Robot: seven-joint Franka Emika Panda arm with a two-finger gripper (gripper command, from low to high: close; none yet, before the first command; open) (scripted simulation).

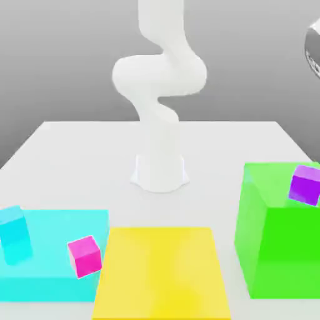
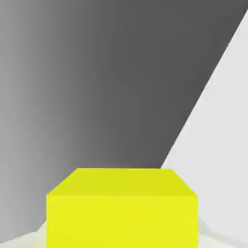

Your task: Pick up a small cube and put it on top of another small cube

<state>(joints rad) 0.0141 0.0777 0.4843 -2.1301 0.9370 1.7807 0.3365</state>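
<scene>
— How many small cubes did you count?
— Four: a yellow cube (image 2: 122, 208) seen close from the hand, a purple cube (image 1: 305, 185), a magenta-pink cube (image 1: 84, 255) and a cyan cube (image 1: 14, 232)
— And the larger blocks?
— Three: a green block (image 1: 275, 250), a flat cyan slab (image 1: 56, 250) and a flat yellow slab (image 1: 161, 272)
— Arms?
— One white arm (image 1: 159, 94), on one table (image 1: 94, 162)

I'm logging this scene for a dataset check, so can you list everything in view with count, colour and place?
small cube: 1, bright yellow, close up in the hand view, held by the shut end effector
purple cube: 1, on the green block
green block: 1, exterior view's right
pink cube: 1, on the cyan slab
cyan cube: 1, same slab
cyan slab: 1, exterior view's left
yellow slab: 1, front centre
table: 1, white
robot arm: 1, white, centre back
</scene>
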